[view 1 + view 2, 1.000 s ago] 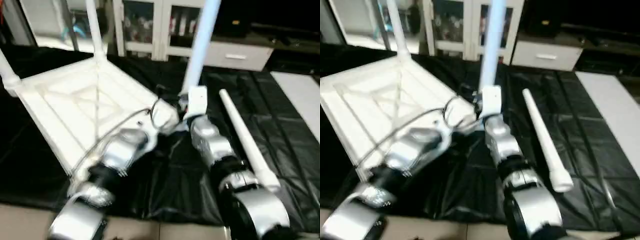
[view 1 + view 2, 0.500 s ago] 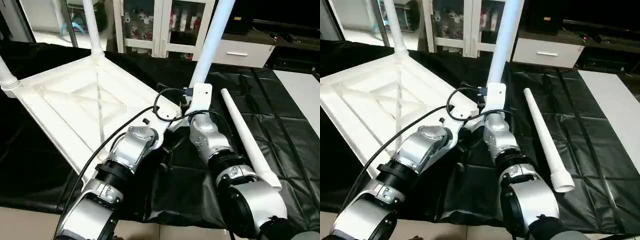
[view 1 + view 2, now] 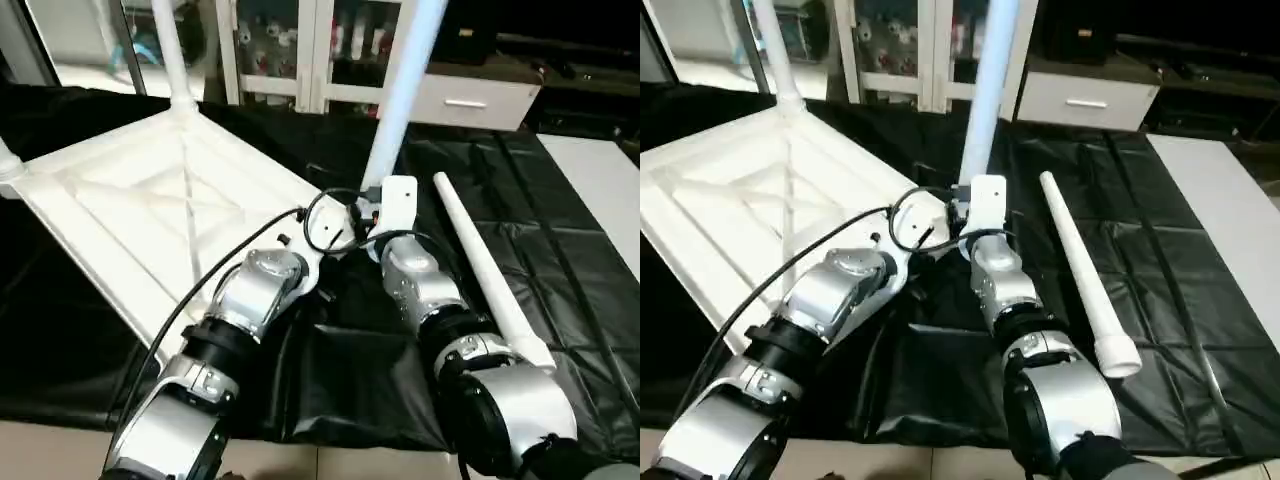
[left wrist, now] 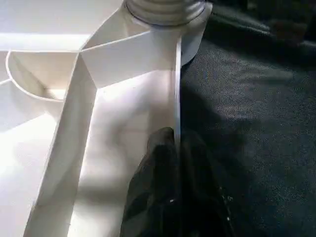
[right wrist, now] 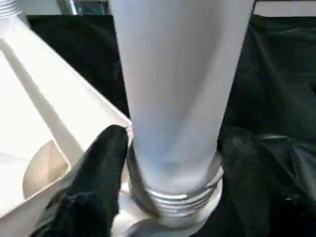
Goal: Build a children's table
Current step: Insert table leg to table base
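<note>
The children's table top [image 3: 150, 210] lies ribbed side up on the black cloth. Two white legs stand in its far corners, one [image 3: 170, 50] at the back and one [image 3: 5, 165] at the far left edge. A third leg [image 3: 400, 90] stands upright in the near right corner socket [image 5: 168, 202], and my right gripper [image 5: 170, 148] sits around its base. My left gripper [image 4: 175, 143] is shut on the top's thin rim wall [image 4: 177, 89] just beside that socket. A fourth leg [image 3: 480, 270] lies loose on the cloth to my right.
The black-draped work table [image 3: 570, 260] reaches past the loose leg to the right. White cabinets [image 3: 300, 50] and a low drawer unit [image 3: 470, 100] stand behind it. A black cable [image 3: 200, 290] loops along my left forearm.
The whole picture has shifted a little, so my head has moved. Both arms, the table top and the legs stand where they were.
</note>
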`<state>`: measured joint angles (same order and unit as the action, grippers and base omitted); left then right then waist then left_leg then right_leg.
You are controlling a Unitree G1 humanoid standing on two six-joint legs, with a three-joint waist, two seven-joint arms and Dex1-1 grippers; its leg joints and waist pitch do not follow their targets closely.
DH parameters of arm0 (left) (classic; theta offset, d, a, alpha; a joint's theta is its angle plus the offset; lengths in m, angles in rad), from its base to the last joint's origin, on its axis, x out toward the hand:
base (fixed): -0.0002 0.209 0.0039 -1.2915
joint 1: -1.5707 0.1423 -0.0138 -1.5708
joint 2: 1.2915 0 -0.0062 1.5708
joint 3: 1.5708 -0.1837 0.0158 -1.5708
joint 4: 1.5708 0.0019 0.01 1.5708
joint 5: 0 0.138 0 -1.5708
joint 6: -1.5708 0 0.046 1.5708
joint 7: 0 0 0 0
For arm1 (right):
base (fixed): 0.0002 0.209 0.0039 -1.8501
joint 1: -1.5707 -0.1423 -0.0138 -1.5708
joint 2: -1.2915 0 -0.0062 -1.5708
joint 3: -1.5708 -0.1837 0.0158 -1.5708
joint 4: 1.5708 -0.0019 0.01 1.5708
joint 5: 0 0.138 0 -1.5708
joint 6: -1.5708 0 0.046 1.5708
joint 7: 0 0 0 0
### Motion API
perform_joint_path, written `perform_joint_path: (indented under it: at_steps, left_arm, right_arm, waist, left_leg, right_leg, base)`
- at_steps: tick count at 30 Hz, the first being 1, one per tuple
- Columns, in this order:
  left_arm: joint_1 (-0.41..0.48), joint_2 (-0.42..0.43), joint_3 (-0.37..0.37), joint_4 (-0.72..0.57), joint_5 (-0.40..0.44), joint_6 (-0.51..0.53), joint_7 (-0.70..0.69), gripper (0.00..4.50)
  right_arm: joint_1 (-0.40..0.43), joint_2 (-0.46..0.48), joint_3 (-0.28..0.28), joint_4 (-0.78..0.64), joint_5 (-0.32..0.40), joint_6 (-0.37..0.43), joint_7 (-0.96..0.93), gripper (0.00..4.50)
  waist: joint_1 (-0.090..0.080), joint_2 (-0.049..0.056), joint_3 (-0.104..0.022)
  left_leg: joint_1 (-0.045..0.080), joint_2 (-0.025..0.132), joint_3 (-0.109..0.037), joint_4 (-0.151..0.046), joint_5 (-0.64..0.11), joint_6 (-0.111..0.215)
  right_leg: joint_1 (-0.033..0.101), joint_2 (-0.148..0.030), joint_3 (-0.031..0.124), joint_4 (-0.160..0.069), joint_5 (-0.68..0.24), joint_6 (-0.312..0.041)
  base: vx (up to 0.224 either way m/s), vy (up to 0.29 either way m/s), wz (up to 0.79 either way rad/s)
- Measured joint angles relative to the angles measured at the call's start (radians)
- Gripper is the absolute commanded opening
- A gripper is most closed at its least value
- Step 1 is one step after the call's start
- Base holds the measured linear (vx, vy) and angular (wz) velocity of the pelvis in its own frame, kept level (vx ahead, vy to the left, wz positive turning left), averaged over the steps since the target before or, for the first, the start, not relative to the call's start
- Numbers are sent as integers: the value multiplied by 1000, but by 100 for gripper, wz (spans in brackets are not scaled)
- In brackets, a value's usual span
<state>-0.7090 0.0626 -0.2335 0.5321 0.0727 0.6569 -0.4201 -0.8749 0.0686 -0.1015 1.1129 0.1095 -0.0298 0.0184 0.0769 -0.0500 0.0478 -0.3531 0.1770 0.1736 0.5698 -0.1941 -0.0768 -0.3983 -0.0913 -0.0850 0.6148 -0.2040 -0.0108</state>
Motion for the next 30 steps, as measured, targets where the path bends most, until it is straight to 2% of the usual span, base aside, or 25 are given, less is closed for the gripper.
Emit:
perform_joint_path:
  at_steps: [7, 13, 20, 30]
  left_arm:
    - [-3, 26, 11, 0, -1, -7, -3, 0]
    - [-7, 41, 18, 1, -1, -12, -13, 0]
    - [-7, 49, 16, 2, -1, -22, -34, 0]
    - [11, 86, -6, -28, -2, -30, -99, 0]
  right_arm:
    - [24, -15, 21, -47, 1, 30, 127, 388]
    - [92, -45, 61, -161, 1, 73, 257, 437]
    - [173, -98, 92, -301, 6, 159, 361, 448]
    - [265, -243, 108, -550, 21, 304, 512, 448]
  waist:
    - [-18, 0, 1]
    - [-18, 1, 2]
    - [-15, 2, 3]
    - [-9, 4, 4]
  left_leg:
    - [-4, 1, 0, 1, 4, 6]
    - [-7, 2, 0, 1, 4, 8]
    - [-8, 2, 0, 3, 4, 8]
    - [-11, 4, -1, 9, 4, 9]
  right_leg:
    - [-3, 1, 0, 0, 1, -1]
    - [-5, 1, -1, 0, 1, -2]
    - [-6, 1, -1, 0, 1, -2]
    - [-6, 1, -3, 2, 1, -2]
  base:
    - [0, 0, 0]
    - [0, 0, 0]
    - [0, 0, 0]
    - [0, 0, 0]
